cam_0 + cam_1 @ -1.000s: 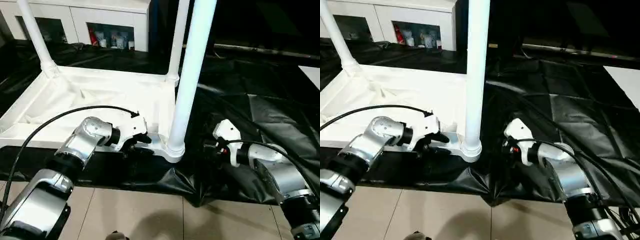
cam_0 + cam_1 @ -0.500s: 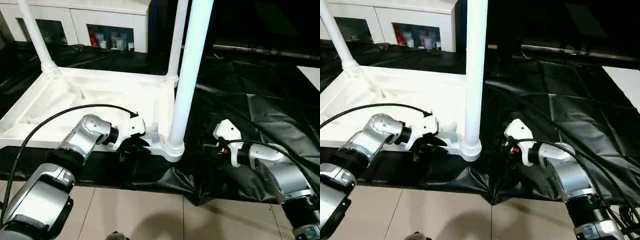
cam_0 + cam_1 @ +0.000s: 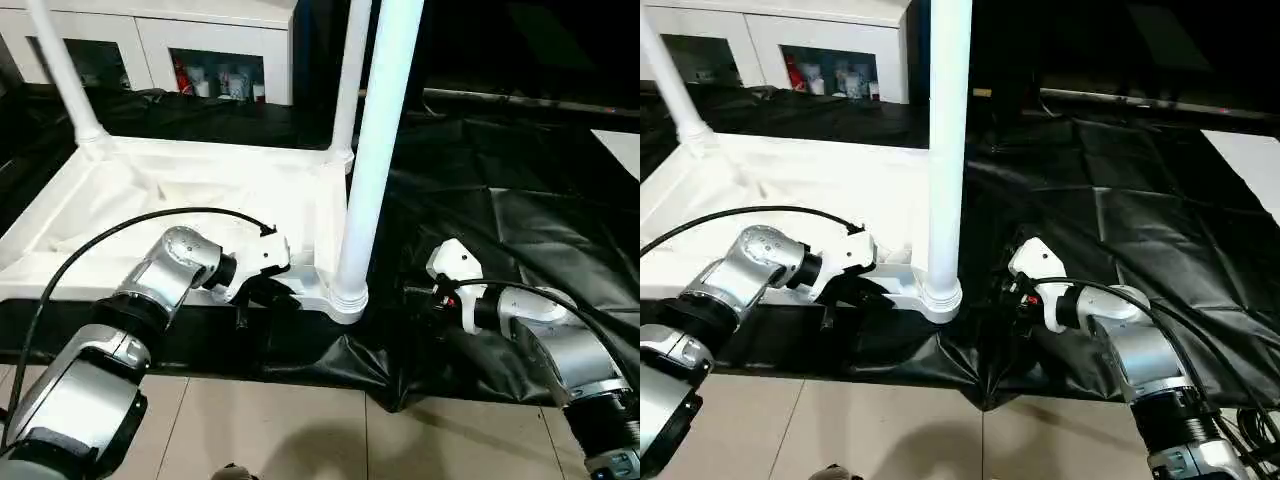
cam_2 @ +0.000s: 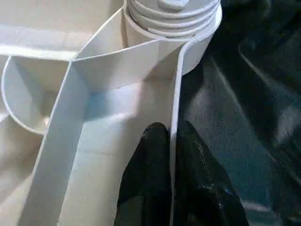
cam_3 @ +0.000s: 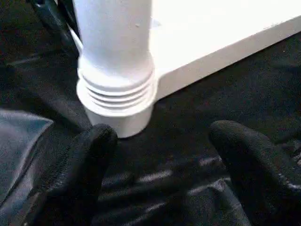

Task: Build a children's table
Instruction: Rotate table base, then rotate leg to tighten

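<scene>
Black sheeting point(image 3: 520, 230) covers the floor under the upturned top point(image 3: 190, 200), whose near leg point(image 3: 372, 160) stands in the corner socket. Since a second ago, the left gripper point(image 4: 171, 141) has pinched shut on the top's rim. The right gripper point(image 5: 164, 155) stays spread wide beside the socket.
</scene>
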Available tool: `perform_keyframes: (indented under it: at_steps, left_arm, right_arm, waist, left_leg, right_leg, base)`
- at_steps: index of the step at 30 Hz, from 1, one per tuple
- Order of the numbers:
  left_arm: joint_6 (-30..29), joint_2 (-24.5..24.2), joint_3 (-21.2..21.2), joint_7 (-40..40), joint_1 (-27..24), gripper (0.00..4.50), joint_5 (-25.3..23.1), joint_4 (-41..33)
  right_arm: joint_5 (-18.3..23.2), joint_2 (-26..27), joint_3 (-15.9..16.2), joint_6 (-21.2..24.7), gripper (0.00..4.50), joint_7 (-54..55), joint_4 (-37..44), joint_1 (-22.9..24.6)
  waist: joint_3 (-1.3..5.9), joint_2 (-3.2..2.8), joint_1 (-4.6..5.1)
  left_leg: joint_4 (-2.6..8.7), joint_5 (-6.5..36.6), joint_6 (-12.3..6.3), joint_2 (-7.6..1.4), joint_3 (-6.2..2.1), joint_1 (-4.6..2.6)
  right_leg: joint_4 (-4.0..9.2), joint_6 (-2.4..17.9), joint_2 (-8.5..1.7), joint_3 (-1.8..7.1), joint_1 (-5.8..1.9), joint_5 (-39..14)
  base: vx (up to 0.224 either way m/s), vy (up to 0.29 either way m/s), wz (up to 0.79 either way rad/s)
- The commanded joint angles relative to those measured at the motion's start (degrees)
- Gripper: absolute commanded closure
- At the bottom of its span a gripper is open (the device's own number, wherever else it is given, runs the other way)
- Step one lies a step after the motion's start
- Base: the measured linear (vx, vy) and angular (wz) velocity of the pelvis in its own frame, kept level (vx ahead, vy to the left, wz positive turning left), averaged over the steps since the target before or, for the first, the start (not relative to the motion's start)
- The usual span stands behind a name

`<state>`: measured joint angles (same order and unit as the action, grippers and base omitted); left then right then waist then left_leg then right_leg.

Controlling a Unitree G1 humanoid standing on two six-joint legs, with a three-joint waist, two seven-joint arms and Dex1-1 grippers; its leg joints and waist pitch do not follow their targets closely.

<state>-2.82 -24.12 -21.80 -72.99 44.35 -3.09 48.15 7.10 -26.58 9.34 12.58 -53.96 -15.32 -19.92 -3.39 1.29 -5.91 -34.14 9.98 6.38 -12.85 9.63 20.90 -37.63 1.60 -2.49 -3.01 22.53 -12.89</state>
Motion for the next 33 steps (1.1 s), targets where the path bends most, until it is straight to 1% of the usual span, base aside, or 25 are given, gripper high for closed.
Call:
perform_keyframes:
  at_steps: [1,2,3,4,5,6,8,9,10,11,12,14,16,18,19,20,22,23,24,27,29,32,33]
  left_arm:
    - [-2.19,1.54,3.06,4.72,-1.93,4.48,2.54,1.26]
    - [-2.17,2.14,3.65,6.53,-1.95,4.48,2.62,1.65]
    - [-2.33,2.92,4.17,8.67,-2.07,4.48,2.48,1.83]
    - [-2.71,3.46,4.47,9.73,-2.24,4.48,2.51,1.73]
    - [-3.24,3.82,4.64,10.02,-2.40,4.48,2.69,1.51]
    - [-3.66,4.44,4.97,10.73,-2.86,4.48,2.96,0.78]
    - [-4.23,5.64,5.60,12.14,-3.71,4.50,3.34,-0.78]
    - [-4.03,6.02,5.80,12.52,-4.00,4.50,3.40,-1.29]
    - [-4.60,7.46,6.98,14.03,-4.42,4.50,4.12,-1.90]
    - [-4.70,7.78,6.82,14.07,-4.84,4.50,3.94,-2.37]
    - [-4.80,7.97,6.60,14.13,-5.15,4.50,3.73,-2.75]
    - [-5.58,8.46,6.08,14.42,-5.72,4.50,3.30,-3.22]
    - [-6.51,9.16,6.29,15.62,-6.00,4.50,3.22,-3.44]
    - [-7.19,9.54,6.41,15.53,-6.30,4.50,3.21,-4.01]
    - [-7.73,9.72,6.28,15.47,-6.74,4.50,2.86,-4.77]
    - [-7.85,9.76,6.15,15.27,-6.91,4.50,2.70,-5.02]
    - [-7.97,9.84,6.11,15.41,-7.15,4.50,2.43,-5.34]
    - [-8.00,9.82,6.00,15.26,-7.25,4.50,2.27,-5.56]
    - [-8.05,9.71,5.79,15.11,-7.48,4.50,1.99,-6.05]
    - [-7.73,9.45,5.27,14.99,-7.81,4.50,1.38,-6.71]
    - [-7.78,9.28,5.00,15.06,-8.14,4.50,0.94,-7.39]
    - [-7.99,9.21,4.95,15.20,-8.35,4.50,0.76,-7.81]
    - [-7.99,9.19,4.91,15.24,-8.38,4.50,0.68,-7.85]
  right_arm:
    - [0.69,-0.01,-0.82,0.52,0.65,0.10,1.81,0.73]
    - [0.68,0.04,-0.72,0.42,0.65,0.06,1.93,0.89]
    - [0.69,0.06,-0.62,0.33,0.65,-0.03,2.05,1.02]
    - [0.77,0.11,-0.59,0.33,0.65,-0.12,2.12,1.07]
    - [0.89,0.17,-0.61,0.39,0.65,-0.19,2.16,1.07]
    - [1.03,0.33,-0.61,0.56,0.65,-0.17,2.16,0.99]
    - [1.57,0.85,-0.77,1.12,0.38,0.02,2.13,0.74]
    - [1.70,1.01,-0.81,1.24,0.32,0.15,2.09,0.66]
    - [1.71,1.84,-0.69,1.08,0.29,0.88,1.67,0.31]
    - [1.72,2.41,-0.55,0.91,0.08,1.19,1.35,0.13]
    - [1.71,2.78,-0.50,0.82,0.08,1.36,1.18,0.05]
    - [0.40,4.41,-0.24,-0.59,0.08,3.82,-0.19,-0.72]
    - [-0.22,5.99,-0.33,-0.89,0.08,5.86,-1.76,-1.67]
    - [0.39,6.86,-0.35,-0.39,0.08,5.73,-2.35,-2.25]
    - [-0.03,7.64,0.07,-0.86,0.08,6.48,-3.39,-3.15]
    - [-0.30,8.00,0.16,-1.38,0.08,7.04,-4.13,-3.67]
    - [-0.24,8.83,-0.40,-1.49,0.08,8.42,-5.64,-4.84]
    - [0.05,9.13,-0.73,-1.49,0.08,8.54,-6.06,-5.24]
    - [0.13,9.37,-0.99,-1.61,0.08,8.78,-6.73,-5.70]
    - [-0.24,9.65,-1.17,-2.53,0.08,9.13,-8.36,-6.53]
    - [-0.06,10.19,-1.57,-3.28,0.08,9.08,-10.16,-7.27]
    - [-0.24,10.42,-1.37,-4.15,0.08,8.98,-11.61,-7.69]
    - [-0.38,10.47,-1.25,-4.48,0.23,8.94,-12.06,-7.77]
  waist:
    - [3.89,0.13,-0.43]
    - [3.92,0.11,-0.48]
    - [3.90,0.21,-0.44]
    - [3.89,0.17,-0.45]
    - [3.89,0.20,-0.44]
    - [3.97,0.07,-0.36]
    - [3.98,0.02,-0.21]
    - [3.98,0.05,-0.11]
    - [3.99,0.05,0.00]
    - [3.99,0.02,0.06]
    - [4.02,0.02,0.14]
    - [4.08,-0.09,0.14]
    - [4.20,-0.27,0.19]
    - [4.08,-0.19,0.22]
    - [4.05,-0.14,0.25]
    - [3.99,-0.10,0.52]
    - [3.98,-0.10,0.62]
    - [3.99,-0.06,0.65]
    - [4.08,-0.01,0.63]
    - [4.26,-0.16,0.56]
    - [4.32,-0.16,0.62]
    - [4.20,-0.12,0.55]
    - [4.15,-0.11,0.57]
  left_leg:
    - [3.44,8.10,-1.93,-0.21,-0.03,-0.12]
    - [3.37,7.93,-2.18,-0.20,0.01,-0.16]
    - [3.31,7.60,-2.62,-0.10,0.06,-0.01]
    - [3.31,7.48,-2.75,-0.09,0.05,0.01]
    - [3.30,7.34,-2.89,-0.05,0.07,0.05]
    - [3.30,7.09,-3.06,-0.03,0.02,0.12]
    - [3.28,7.20,-3.19,-0.03,0.04,0.01]
    - [3.26,7.28,-3.32,-0.04,0.08,0.03]
    - [3.30,7.42,-3.35,-0.06,0.09,0.02]
    - [3.30,7.39,-3.47,-0.04,0.11,-0.01]
    - [3.37,7.19,-3.62,-0.11,0.08,0.00]
    - [3.40,6.85,-3.77,-0.16,0.07,-0.04]
    - [3.40,6.49,-3.52,-0.20,0.10,-0.17]
    - [3.47,7.05,-3.53,-0.08,0.12,-0.12]
    - [3.52,7.21,-3.56,-0.10,0.10,-0.09]
    - [3.64,7.51,-3.54,-0.10,0.02,-0.10]
    - [3.59,7.76,-3.57,-0.01,0.06,-0.17]
    - [3.57,7.73,-3.90,0.03,0.09,-0.25]
    - [3.61,7.01,-4.27,-0.02,0.06,-0.18]
    - [3.53,5.91,-4.87,-0.10,0.06,-0.16]
    - [3.46,5.33,-5.25,-0.02,0.11,-0.04]
    - [3.51,5.76,-5.36,0.01,0.16,-0.02]
    - [3.54,6.03,-5.32,0.03,0.17,-0.06]
  right_leg:
    - [5.13,11.77,-4.76,2.74,-3.56,-1.84]
    - [5.16,11.72,-4.77,2.74,-3.56,-1.69]
    - [5.24,11.46,-4.78,2.76,-3.67,-1.86]
    - [5.28,11.24,-4.79,2.73,-3.66,-2.44]
    - [5.36,10.92,-4.79,2.74,-3.70,-2.96]
    - [5.44,10.17,-4.86,2.76,-3.71,-4.56]
    - [5.62,9.90,-4.83,2.85,-3.58,-5.26]
    - [5.69,9.89,-4.83,2.89,-3.56,-5.45]
    - [5.73,9.69,-4.74,2.90,-3.45,-5.89]
    - [5.78,9.70,-4.73,2.85,-3.41,-5.92]
    - [5.72,9.72,-4.76,2.85,-3.37,-5.79]
    - [5.67,9.74,-4.81,2.87,-3.28,-5.37]
    - [5.55,10.06,-4.83,2.89,-3.09,-4.91]
    - [5.67,9.86,-4.83,2.92,-3.21,-5.42]
    - [5.70,9.78,-4.88,2.91,-3.20,-5.63]
    - [5.73,9.75,-4.93,2.83,-3.13,-6.50]
    - [5.89,9.55,-4.96,2.93,-3.02,-7.65]
    - [5.91,9.63,-5.01,3.00,-2.96,-7.64]
    - [5.75,9.77,-5.03,3.00,-3.03,-6.57]
    - [5.40,10.25,-5.12,2.99,-3.03,-3.71]
    - [5.22,10.94,-5.12,2.98,-3.14,-1.63]
    - [5.35,10.90,-5.14,2.95,-3.11,-1.85]
    - [5.41,10.80,-5.11,2.92,-3.09,-2.36]
  base:
    - [0.000,0.000,0.00]
    - [0.000,0.000,0.00]
    - [0.000,0.000,0.00]
    - [0.000,0.000,0.00]
    - [0.000,0.000,0.00]
    - [0.000,0.000,0.00]
    - [0.000,0.000,0.00]
    - [0.000,0.000,0.00]
    - [0.000,0.000,0.00]
    - [0.000,0.000,0.00]
    - [0.000,0.000,0.00]
    - [0.000,0.000,0.00]
    - [0.000,0.000,0.00]
    - [0.000,0.000,0.00]
    - [0.000,0.000,0.00]
    - [0.000,0.000,0.00]
    - [0.000,0.000,0.00]
    - [0.000,0.000,0.00]
    - [0.000,0.000,0.00]
    - [0.000,0.000,0.00]
    - [0.000,0.000,0.00]
    - [0.000,0.000,0.00]
    - [0.000,0.000,0.00]
